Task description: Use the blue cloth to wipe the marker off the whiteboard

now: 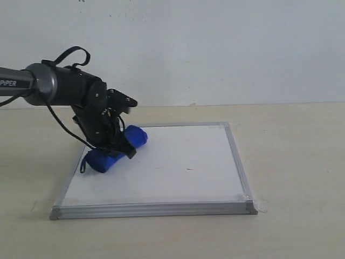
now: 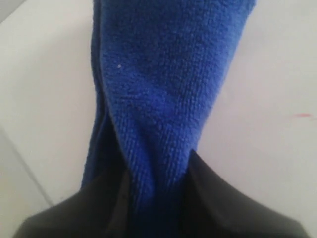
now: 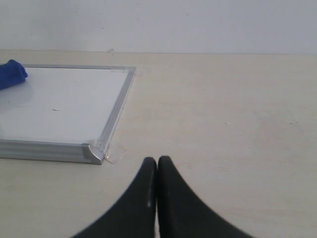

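The blue cloth [image 1: 107, 158] lies as a roll on the left part of the whiteboard [image 1: 178, 172], pressed to the white surface. My left gripper [image 1: 122, 148] is shut on the cloth's middle. In the left wrist view the cloth [image 2: 163, 74] runs between the two dark fingers of that gripper [image 2: 153, 163], over the board [image 2: 257, 148]. A short red trace of the marker [image 2: 303, 115] shows beside the cloth, and a tiny dash [image 1: 188, 169] sits mid-board. My right gripper [image 3: 157, 159] is shut and empty above the table, beyond the whiteboard's [image 3: 59, 104] near right corner; it is outside the exterior view.
The beige table [image 1: 296, 151] carries the board, with bare wood to the right and in front of it. Clear tape [image 1: 261, 205] sticks out at the board's near right corner. A white wall rises behind the table.
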